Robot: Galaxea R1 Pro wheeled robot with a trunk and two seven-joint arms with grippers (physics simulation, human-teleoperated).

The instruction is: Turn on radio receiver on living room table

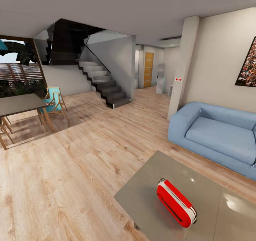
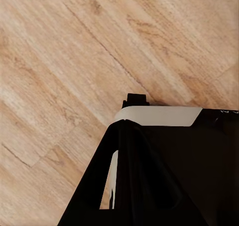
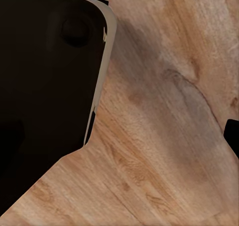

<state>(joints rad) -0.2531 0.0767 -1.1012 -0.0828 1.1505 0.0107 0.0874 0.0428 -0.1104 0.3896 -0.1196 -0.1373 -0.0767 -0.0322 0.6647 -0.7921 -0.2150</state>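
Radio [image 1: 176, 202]: red body w/ white trim, lower right of head frame. It sits on the grey glossy low table [image 1: 149, 184], near that table's left-hand edge, long side running diagonally, handle bar along its upper-left end. On or off? No light or dial legible, can't tell.

Grippers: wrist cams point down at floor planks, w/ dark robot bodywork in frame. Fingers not clearly made out in either, so can't tell how far open L or R is. Nothing seen held.

Step in hand, by judgement: approach and reach. Radio is close but low and off to the right, arms not over the table. To do it well:
- square base to table's near edge, so radio comes toward frame centre
- bring one arm over the top, slow, fingertip down onto the switch
- switch position unreadable from here, so get a closer look before committing
- light press only; radio looks light and stands on a narrow edge, a shove could tip or slide it on the slick top

Surface: table top reflective, bright glare patches at right. Floor [image 1: 71, 170] light wood plank.

Room, going back: blue sofa [image 1: 220, 134] mid right, framed picture [image 1: 249, 63] on wall above. Dining table [image 1: 19, 104] and teal chair [image 1: 53, 100] at left by the window. Dark staircase [image 1: 103, 81] upper centre. Orange door [image 1: 148, 69] farthest, down the hallway.
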